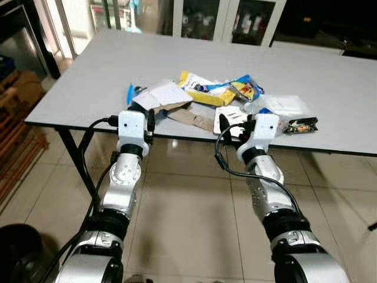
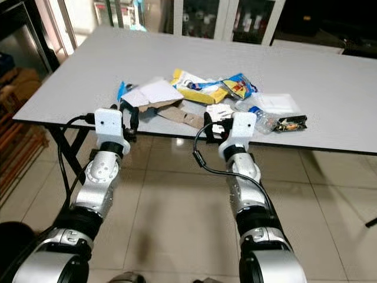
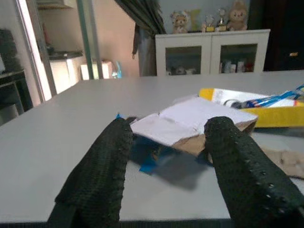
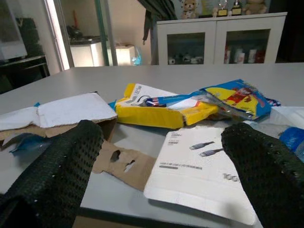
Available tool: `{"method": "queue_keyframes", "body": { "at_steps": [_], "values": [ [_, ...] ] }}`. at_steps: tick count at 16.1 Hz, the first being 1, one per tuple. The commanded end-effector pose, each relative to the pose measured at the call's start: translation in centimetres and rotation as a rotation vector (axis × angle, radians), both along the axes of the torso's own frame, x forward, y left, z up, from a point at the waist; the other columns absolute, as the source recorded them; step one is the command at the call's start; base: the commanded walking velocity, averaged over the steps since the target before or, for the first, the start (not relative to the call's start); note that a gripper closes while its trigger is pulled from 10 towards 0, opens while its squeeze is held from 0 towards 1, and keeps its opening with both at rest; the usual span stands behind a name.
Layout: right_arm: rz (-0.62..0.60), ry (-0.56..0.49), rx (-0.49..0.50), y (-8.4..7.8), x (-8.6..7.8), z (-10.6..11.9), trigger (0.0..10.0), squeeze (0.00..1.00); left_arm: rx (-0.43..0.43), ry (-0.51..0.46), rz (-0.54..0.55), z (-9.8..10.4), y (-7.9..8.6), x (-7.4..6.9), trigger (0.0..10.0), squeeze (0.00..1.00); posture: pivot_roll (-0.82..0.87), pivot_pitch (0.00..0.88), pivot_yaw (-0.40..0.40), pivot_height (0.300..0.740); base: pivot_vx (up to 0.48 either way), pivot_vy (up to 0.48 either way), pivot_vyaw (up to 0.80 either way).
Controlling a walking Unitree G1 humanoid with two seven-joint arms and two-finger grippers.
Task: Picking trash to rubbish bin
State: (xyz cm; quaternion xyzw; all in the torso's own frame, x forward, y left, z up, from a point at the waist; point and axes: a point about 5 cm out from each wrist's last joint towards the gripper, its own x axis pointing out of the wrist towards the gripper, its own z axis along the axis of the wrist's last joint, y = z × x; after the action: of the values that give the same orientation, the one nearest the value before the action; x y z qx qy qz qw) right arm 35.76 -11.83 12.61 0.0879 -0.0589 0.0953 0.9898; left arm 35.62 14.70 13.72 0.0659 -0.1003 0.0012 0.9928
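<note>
A pile of trash lies near the front edge of the grey table [image 1: 88, 76]. It holds a white sheet on torn brown cardboard [image 1: 168, 94], a blue wrapper [image 1: 132, 93], a yellow packet [image 1: 207, 93], a blue and yellow snack bag [image 1: 247, 87], a white leaflet [image 1: 231, 115], a clear plastic bottle [image 2: 262, 118] and a dark wrapper [image 1: 301, 125]. My left gripper [image 3: 169, 126] is open at the table edge, facing the white sheet [image 3: 190, 116]. My right gripper [image 4: 165, 130] is open just before the leaflet [image 4: 199, 166]. Neither holds anything.
A dark round container [image 1: 17, 250] stands on the tiled floor at the lower left. White cabinets with glass doors [image 1: 232, 20] line the far wall. Wooden crates [image 1: 15, 124] sit left of the table. The table's black legs [image 1: 79, 159] are beside my left arm.
</note>
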Motion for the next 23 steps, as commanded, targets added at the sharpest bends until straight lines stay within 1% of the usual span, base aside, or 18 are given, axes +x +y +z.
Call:
{"method": "queue_keyframes", "body": {
  "at_steps": [1,3,5,6,7,8,9,10,11,12,13,14,16,18,20,23],
  "values": [
    [-0.004,0.008,0.002,-0.2,-0.1,-0.2,10.0,0.0,-0.021,0.026,0.018,-0.2,0.4,0.1,10.0,1.0,-0.03,0.059,-0.1,0.74,0.0,0.0,0.0],
    [-0.001,0.008,0.003,-0.1,-0.1,-0.2,10.0,0.0,-0.045,0.049,0.024,-0.5,0.7,0.1,10.0,1.0,-0.03,0.06,-0.098,0.74,0.0,0.0,0.0],
    [-0.002,0.008,0.003,-0.1,-0.1,-0.2,10.0,0.0,-0.109,0.074,0.034,-0.7,0.9,0.2,10.0,1.0,-0.03,0.065,-0.097,0.74,0.0,0.0,0.0],
    [0.016,0.01,0.001,0.1,-0.2,-0.2,10.0,0.0,-0.244,0.126,0.01,-1.2,0.7,0.2,10.0,1.0,-0.03,0.066,-0.097,0.74,0.0,0.0,0.0],
    [0.027,0.01,-0.002,0.2,-0.2,-0.3,10.0,0.0,-0.263,0.136,0.0,-1.3,0.6,0.2,10.0,0.0,-0.03,0.066,-0.098,0.74,0.0,0.0,0.0],
    [0.057,0.022,-0.003,0.5,-0.3,-0.4,10.0,0.0,-0.274,0.143,-0.002,-1.4,0.6,0.2,10.0,0.0,-0.03,0.067,-0.098,0.74,0.0,0.0,0.0],
    [0.176,0.068,0.026,1.3,-0.6,-1.1,10.0,0.0,-0.289,0.151,0.0,-1.5,0.6,0.2,10.0,0.0,-0.03,0.066,-0.1,0.74,0.0,0.0,0.0],
    [0.212,0.076,0.044,1.5,-0.8,-1.2,10.0,0.0,-0.287,0.152,0.002,-1.5,0.6,0.2,10.0,0.0,-0.03,0.066,-0.1,0.74,0.0,0.0,0.0],
    [0.271,0.079,-0.024,1.7,-1.2,-1.6,10.0,0.0,-0.288,0.149,-0.006,-1.5,0.5,0.2,10.0,0.0,-0.03,0.066,-0.1,0.74,0.0,0.0,0.0],
    [0.352,0.084,-0.051,2.0,-1.7,-1.9,10.0,0.0,-0.294,0.147,-0.013,-1.3,0.5,0.3,10.0,0.0,-0.03,0.066,-0.1,0.74,0.0,0.0,0.0],
    [0.418,0.086,-0.04,2.3,-2.1,-2.0,10.0,0.0,-0.301,0.146,-0.016,-1.2,0.5,0.3,10.0,0.0,-0.04,0.064,-0.101,0.74,0.0,0.0,0.0],
    [0.446,0.09,-0.04,2.5,-2.3,-2.0,10.0,0.0,-0.31,0.145,-0.019,-1.1,0.5,0.4,10.0,0.0,-0.04,0.065,-0.101,0.74,0.0,0.0,0.0],
    [0.457,0.095,-0.04,2.5,-2.3,-1.9,10.0,0.0,-0.319,0.144,-0.021,-0.9,0.5,0.6,10.0,0.0,-0.04,0.063,-0.103,0.74,0.0,0.0,0.0],
    [0.499,0.096,-0.029,2.6,-2.4,-1.8,10.0,0.0,-0.344,0.146,-0.021,-0.6,0.4,1.1,10.0,0.0,-0.04,0.063,-0.105,0.74,0.0,0.0,0.0],
    [0.5,0.094,-0.044,2.6,-2.5,-1.7,10.0,0.0,-0.352,0.154,-0.019,-0.5,0.5,1.3,10.0,0.0,-0.04,0.063,-0.105,0.74,0.0,0.0,0.0],
    [0.505,0.103,-0.044,2.5,-2.8,-1.7,10.0,0.0,-0.428,0.179,-0.039,-0.1,0.5,2.2,10.0,0.0,-0.06,0.07,-0.105,0.74,0.0,0.0,0.0]
  ]
}}
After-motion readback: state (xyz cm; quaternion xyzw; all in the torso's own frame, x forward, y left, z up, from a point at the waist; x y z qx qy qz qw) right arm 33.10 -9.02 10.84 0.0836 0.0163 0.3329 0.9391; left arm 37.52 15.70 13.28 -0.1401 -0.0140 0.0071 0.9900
